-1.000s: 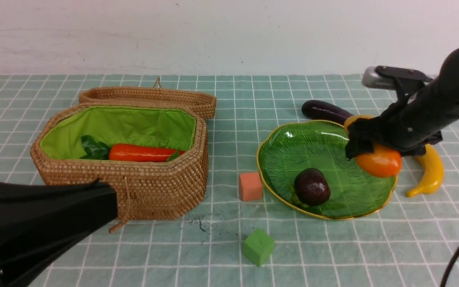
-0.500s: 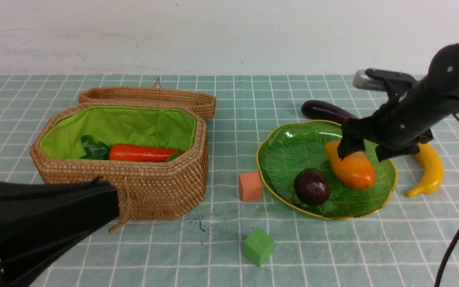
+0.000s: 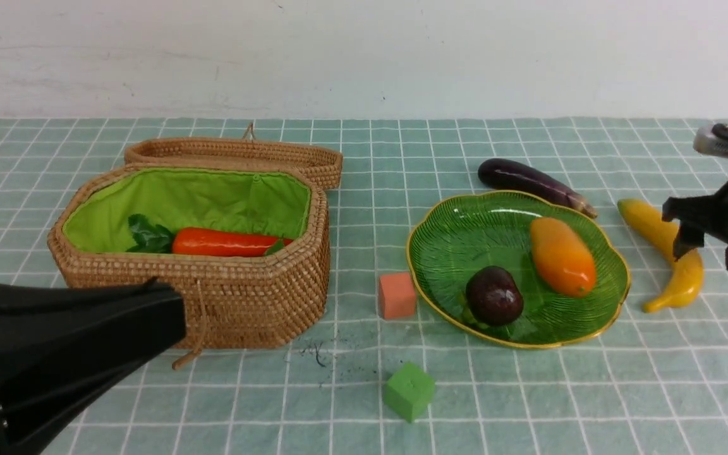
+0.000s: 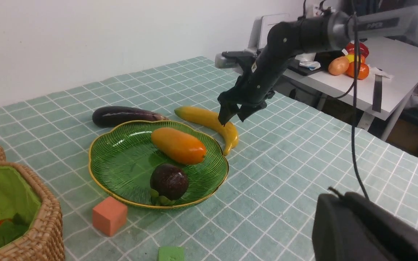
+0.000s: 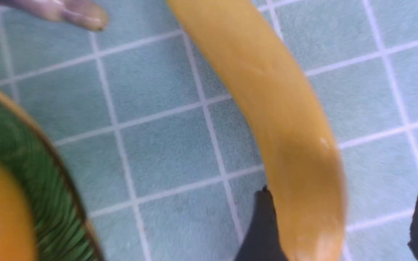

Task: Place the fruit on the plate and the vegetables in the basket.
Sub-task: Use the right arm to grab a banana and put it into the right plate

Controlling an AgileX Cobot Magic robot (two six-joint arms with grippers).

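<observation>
The green glass plate [image 3: 465,240] holds the dark purple mangosteen [image 3: 494,296] and the orange-yellow mango [image 3: 562,256]. The yellow banana [image 3: 686,281] lies on the cloth just right of the plate. My right gripper [image 3: 708,256] is open just above the banana's middle; in the right wrist view the banana [image 5: 274,101] runs between its fingers [image 5: 263,224]. The eggplant [image 3: 528,179] lies behind the plate. The open wicker basket [image 3: 244,297] holds the carrot [image 3: 222,242]; the radish is hidden. My left gripper [image 3: 177,322] is shut and empty in front of the basket.
A salmon cube [image 3: 397,295] sits just left of the plate and a green cube [image 3: 409,390] nearer the front. The basket's lid [image 3: 237,155] lies open behind it. A white side table [image 4: 394,69] with produce stands beyond the right edge.
My right gripper lowered the mango onto the plate, let it go, then moved right and now hangs open over the banana. The left arm has not moved.
</observation>
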